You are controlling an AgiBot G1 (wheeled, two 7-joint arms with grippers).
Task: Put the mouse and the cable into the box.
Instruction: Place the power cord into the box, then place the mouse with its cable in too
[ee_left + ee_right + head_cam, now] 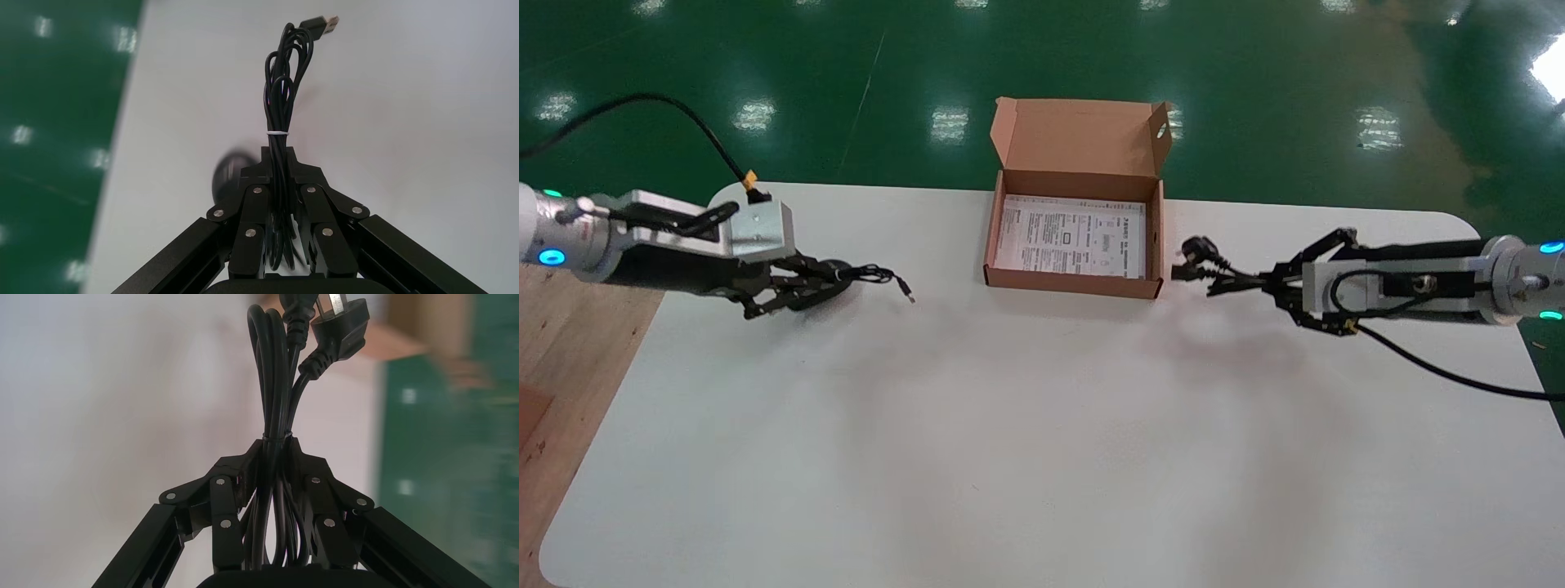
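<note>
Two tied bundles, both gripped. Left end effector (278, 160) clamped on the cord (280, 92) of the mouse (227, 173), at the surface's (1009, 425) left side, well apart from the box (1071, 282). Right end effector (276, 447) clamped on the cable (272, 373), just beside that box. We judge both light and floppy; the tied waist holds best.

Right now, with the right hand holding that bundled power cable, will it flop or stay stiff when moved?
Probably fairly stiff: the power cable is tied in a bundle and juts straight from the right hand. Its heavy plug end may sag slightly and could snag the box wall.
</note>
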